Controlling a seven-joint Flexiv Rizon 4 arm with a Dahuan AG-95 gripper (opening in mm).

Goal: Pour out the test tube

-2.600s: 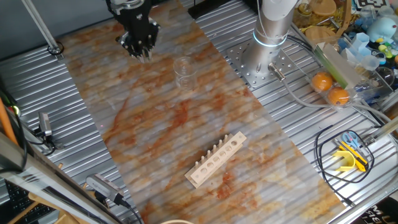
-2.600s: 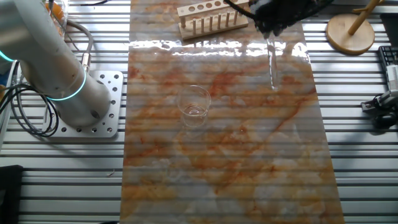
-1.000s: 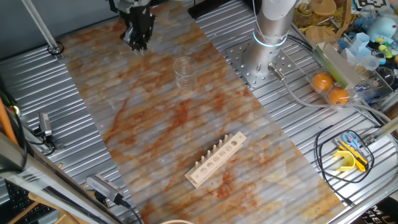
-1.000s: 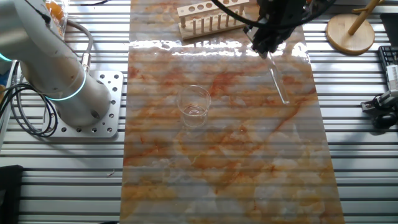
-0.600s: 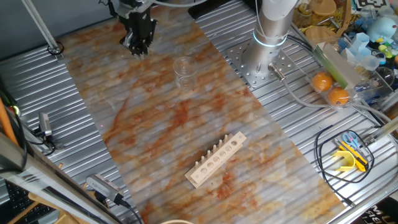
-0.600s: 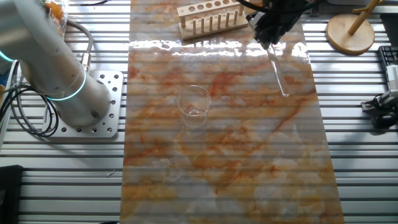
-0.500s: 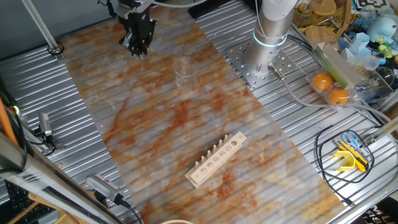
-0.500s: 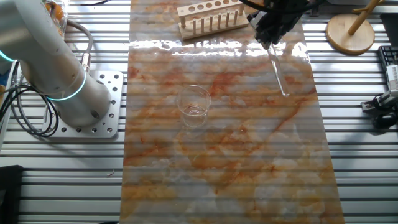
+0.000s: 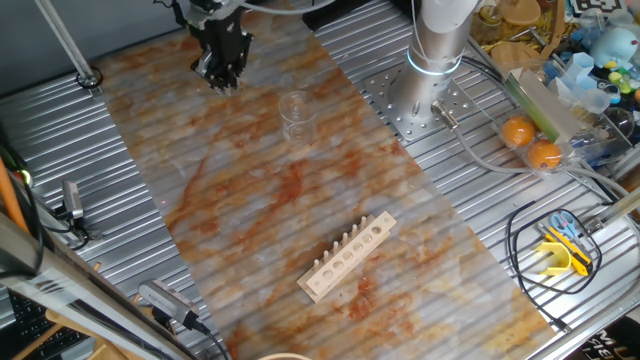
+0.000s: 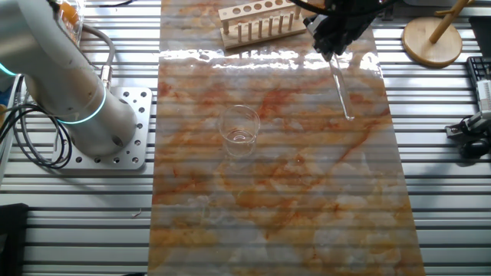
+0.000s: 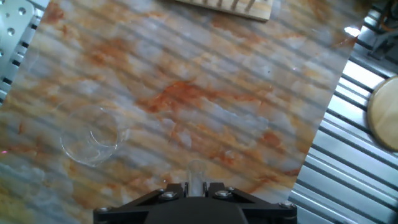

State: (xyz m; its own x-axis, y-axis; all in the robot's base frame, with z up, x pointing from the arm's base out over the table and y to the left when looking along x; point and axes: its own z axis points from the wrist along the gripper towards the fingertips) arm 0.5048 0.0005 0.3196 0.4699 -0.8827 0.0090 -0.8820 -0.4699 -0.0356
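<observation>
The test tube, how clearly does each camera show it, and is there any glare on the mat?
The other fixed view: test tube faint but traceable below the end effector, glare band across the mat. One fixed view: tube invisible. Hand view: blurred stub.

Test tube [image 11: 196, 176] is clamped between the jaws at the bottom edge. Beaker [image 11: 93, 135] is seen at left on the marbled table [image 11: 249, 93]; wooden rack [image 11: 231, 7] at top.
</observation>
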